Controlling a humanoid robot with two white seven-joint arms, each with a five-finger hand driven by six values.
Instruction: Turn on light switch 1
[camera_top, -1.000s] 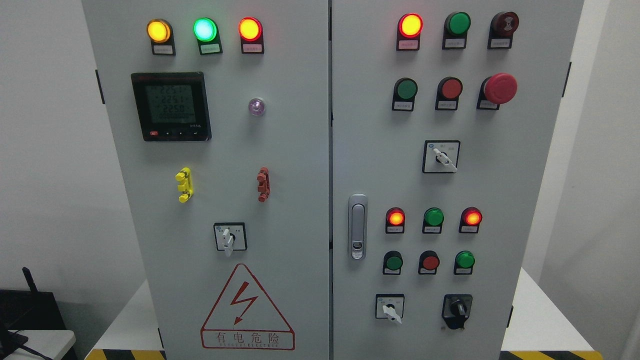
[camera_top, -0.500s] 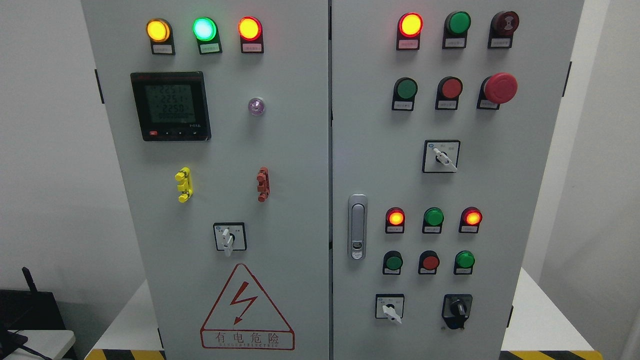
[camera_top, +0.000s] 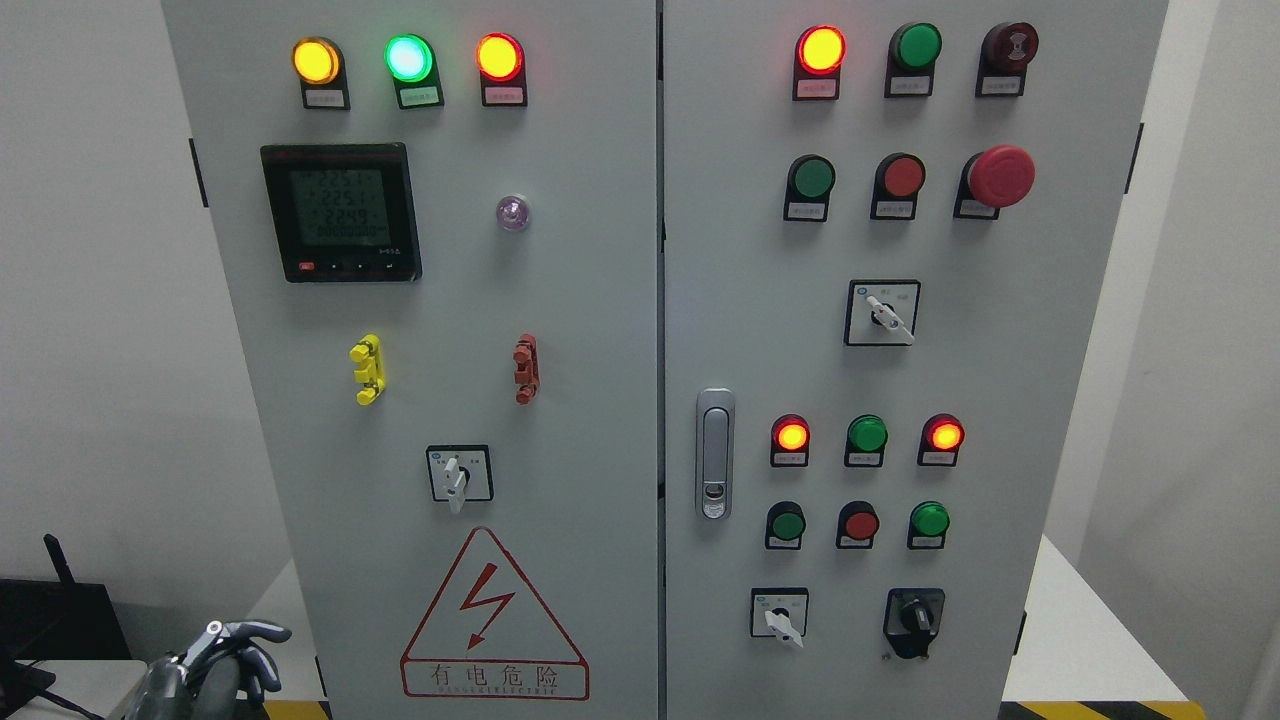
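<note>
The left hand (camera_top: 215, 665) shows at 7 o'clock in the view, low beside the control cabinet (camera_top: 580, 300), its fingers curled and holding nothing, well apart from every control. The right hand is out of view.

Nothing on the panel is touched yet, so the task looks barely begun: the reach, the contact and the turn all remain.

Which control counts as light switch 1 cannot be told, because the small tags under the lamps and buttons are too small to read. The nearest candidate is the rotary selector switch (camera_top: 458, 475) on the left door, at about 1 o'clock from the hand.

Below it, the warning triangle (camera_top: 493, 620) reads 有电危险. The digital meter (camera_top: 340, 212) shows rows near 225.
</note>
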